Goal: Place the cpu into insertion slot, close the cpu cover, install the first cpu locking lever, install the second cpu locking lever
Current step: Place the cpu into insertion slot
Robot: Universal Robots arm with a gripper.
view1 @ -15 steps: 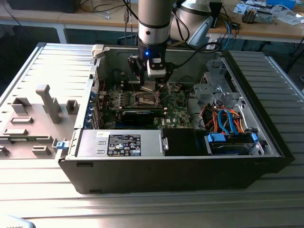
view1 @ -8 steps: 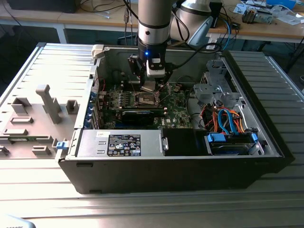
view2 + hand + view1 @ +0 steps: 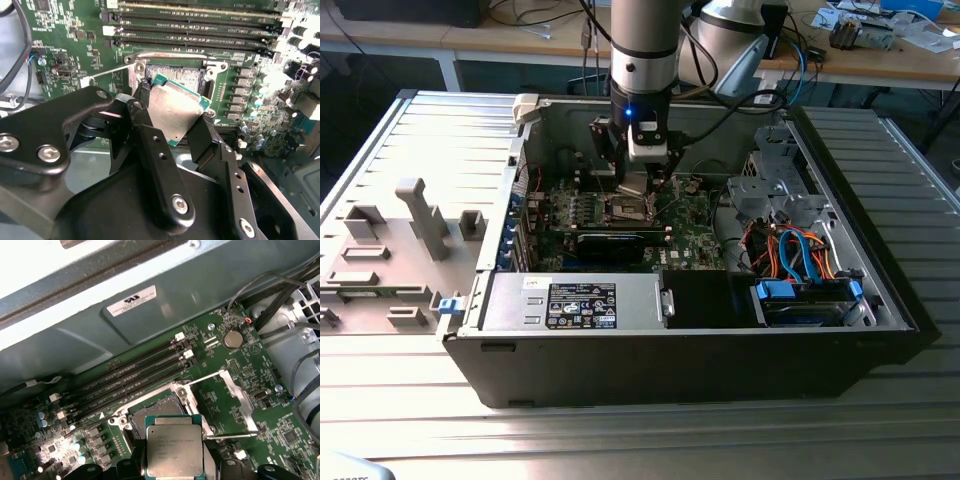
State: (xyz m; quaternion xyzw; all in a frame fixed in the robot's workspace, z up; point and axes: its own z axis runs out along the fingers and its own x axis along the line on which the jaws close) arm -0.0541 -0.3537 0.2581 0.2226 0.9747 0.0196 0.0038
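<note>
On the ribbed metal worktop [image 3: 640,440]: open computer case [image 3: 720,370], lying flat with its open side up; robot arm [image 3: 643,50], reaching down into the case; green motherboard [image 3: 695,225], on the case floor; tool [image 3: 172,117], black fingers [image 3: 150,145] closed on two opposite edges of the cpu; cpu cover [image 3: 240,397], silver frame, swung up and open beside the insertion slot; insertion slot [image 3: 155,407], silver-rimmed, uncovered, next to the black memory slots [image 3: 135,372]; cpu [image 3: 175,107], silver-topped, tilted in the second wrist view, held directly over the insertion slot, contact with it not discernible.
</note>
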